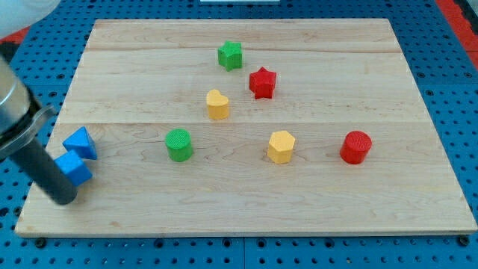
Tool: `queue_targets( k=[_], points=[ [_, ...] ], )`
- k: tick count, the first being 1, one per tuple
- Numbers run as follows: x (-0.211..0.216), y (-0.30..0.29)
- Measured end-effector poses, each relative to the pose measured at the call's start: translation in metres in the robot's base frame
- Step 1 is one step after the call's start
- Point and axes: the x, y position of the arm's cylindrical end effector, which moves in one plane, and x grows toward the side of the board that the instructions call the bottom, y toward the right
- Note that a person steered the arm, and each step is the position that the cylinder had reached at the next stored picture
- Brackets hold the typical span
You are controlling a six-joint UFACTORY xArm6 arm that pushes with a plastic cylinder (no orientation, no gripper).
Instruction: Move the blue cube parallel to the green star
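Note:
The blue cube [75,169] lies near the board's left edge, toward the view's bottom. A blue triangular block [81,142] touches it just above. The green star [231,55] sits near the view's top, centre. My tip [63,199] is at the view's lower left, right against the blue cube's lower-left side. The rod rises from it toward the view's upper left.
A red star [262,82], a yellow heart-shaped block [217,104], a green cylinder [178,145], a yellow hexagonal block [281,146] and a red cylinder [355,147] are spread over the wooden board [373,217]. A blue pegboard surface surrounds it.

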Motion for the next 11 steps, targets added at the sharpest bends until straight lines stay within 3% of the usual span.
queue_targets(
  k=[2, 3, 4, 5, 7, 10, 11],
  points=[
    [-0.044, 0.002],
    [-0.009, 0.025],
    [-0.006, -0.047],
    [-0.022, -0.078],
    [-0.075, -0.044],
    [-0.043, -0.02],
    [-0.069, -0.006]
  ],
)
